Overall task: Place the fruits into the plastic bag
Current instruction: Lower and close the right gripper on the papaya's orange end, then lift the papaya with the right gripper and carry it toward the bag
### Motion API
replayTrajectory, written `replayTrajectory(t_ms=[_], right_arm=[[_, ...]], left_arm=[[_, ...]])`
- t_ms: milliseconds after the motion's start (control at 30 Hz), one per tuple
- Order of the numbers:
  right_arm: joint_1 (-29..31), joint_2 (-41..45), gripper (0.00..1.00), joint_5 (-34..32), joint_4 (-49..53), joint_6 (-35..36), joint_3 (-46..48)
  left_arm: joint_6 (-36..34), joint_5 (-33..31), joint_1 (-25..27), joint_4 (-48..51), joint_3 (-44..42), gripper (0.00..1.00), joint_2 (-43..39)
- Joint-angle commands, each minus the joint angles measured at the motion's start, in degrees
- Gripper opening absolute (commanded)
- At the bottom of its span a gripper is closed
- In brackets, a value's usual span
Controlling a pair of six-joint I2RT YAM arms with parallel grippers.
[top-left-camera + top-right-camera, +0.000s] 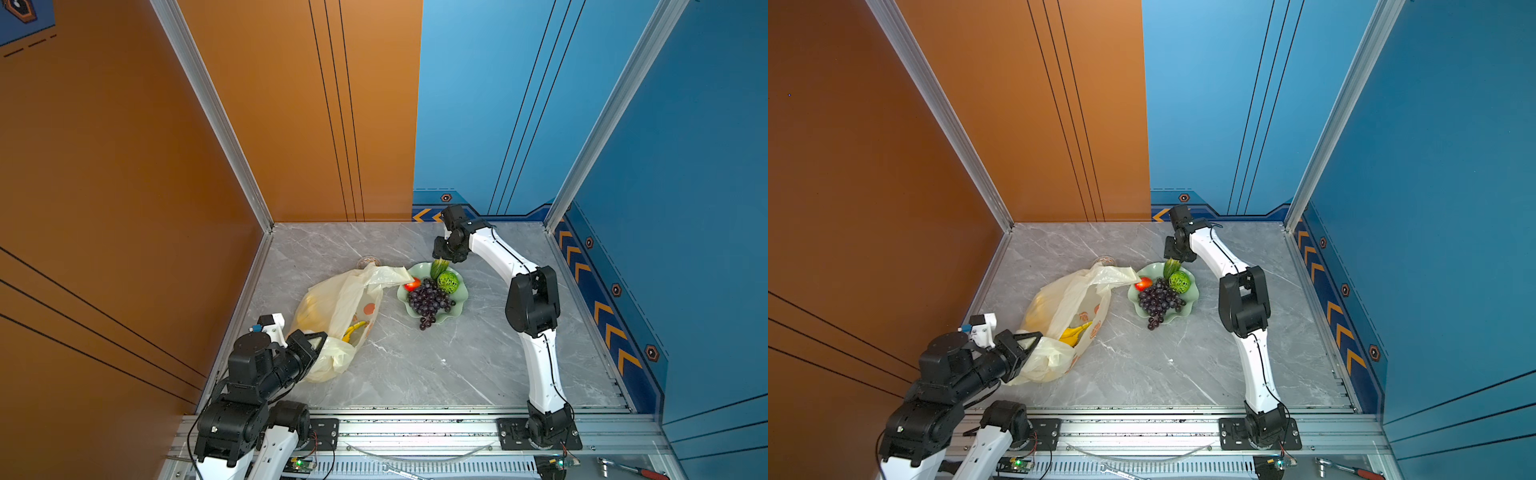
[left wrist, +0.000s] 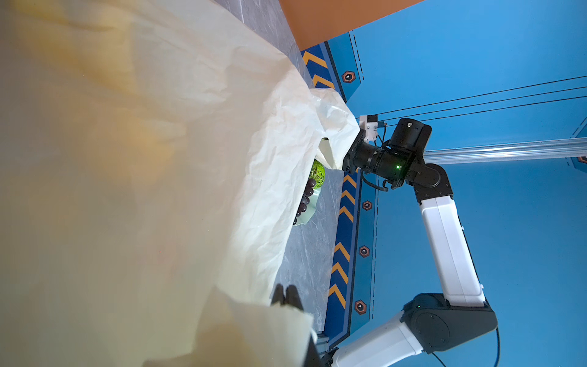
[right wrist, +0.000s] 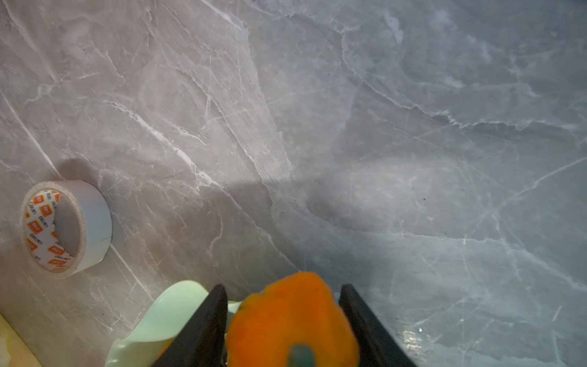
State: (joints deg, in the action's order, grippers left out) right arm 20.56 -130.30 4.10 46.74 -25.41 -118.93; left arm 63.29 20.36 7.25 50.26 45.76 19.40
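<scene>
Left gripper point(image 1: 322, 337) clamped on one crinkled cream plastic bag point(image 1: 332, 299); dish point(image 1: 462, 300) holds four fruits point(image 1: 430, 299); right gripper point(image 1: 442, 258) astride oblong point(image 1: 438, 269), grip unclear.

From my console: the crinkled cream plastic bag point(image 1: 332, 299) lies slumped on the surface point(image 1: 457, 365), one end draped onto the pale green dish point(image 1: 458, 309); a banana bunch point(image 1: 355, 329) shows inside it, a yellow round fruit point(image 1: 309, 311) glows through the film. On the dish I count dark grapes point(image 1: 430, 301) trailing over the near rim, a red fruit point(image 1: 412, 284), a green patterned ball point(image 1: 448, 281) and a green-yellow oblong point(image 1: 438, 268) at the far rim
</scene>
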Motion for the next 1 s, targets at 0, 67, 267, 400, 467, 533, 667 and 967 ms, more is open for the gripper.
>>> replayTrajectory(t_ms=[0, 67, 267, 400, 467, 533, 667, 967], right_arm=[[-0.34, 0.62, 0.47, -2.04, -0.29, -0.26, -1.08], [-0.25, 1.21, 0.45, -2.39, -0.42, -0.11, -0.95], [-0.34, 3.31, 0.41, -2.53, -0.35, 0.10, -0.95], [-0.65, 6.91, 0.41, -2.53, -0.85, -0.16, -1.03], [-0.99, 9.36, 0.41, -2.02, -1.21, -0.47, -0.95], [-1.55, 11.11, 0.41, -0.96, -1.23, -0.96, -0.95], [-2.58, 18.21, 0.41, 1.43, -1.51, -2.63, 0.61], [-1.30, 35.38, 0.41, 10.37, -10.74, -11.90, 12.32]], left_arm=[[-1.15, -0.86, 0.44, 0.74, 1.60, 0.00, 0.65], [-1.19, -1.02, 0.49, 0.75, 1.84, 0.00, 0.67], [-1.24, -1.02, 0.49, 0.82, 1.73, 0.00, 0.62], [-1.15, -1.00, 0.44, 0.81, 1.62, 0.00, 0.18], [-1.15, -1.10, 0.49, 0.82, 1.62, 0.00, 0.11], [-1.15, -1.19, 0.49, 0.73, 1.49, 0.00, 0.03], [-1.23, -1.35, 0.49, 0.72, 1.37, 0.00, 0.13], [-1.32, -1.82, 0.49, 0.76, 1.62, 0.00, 0.02]])
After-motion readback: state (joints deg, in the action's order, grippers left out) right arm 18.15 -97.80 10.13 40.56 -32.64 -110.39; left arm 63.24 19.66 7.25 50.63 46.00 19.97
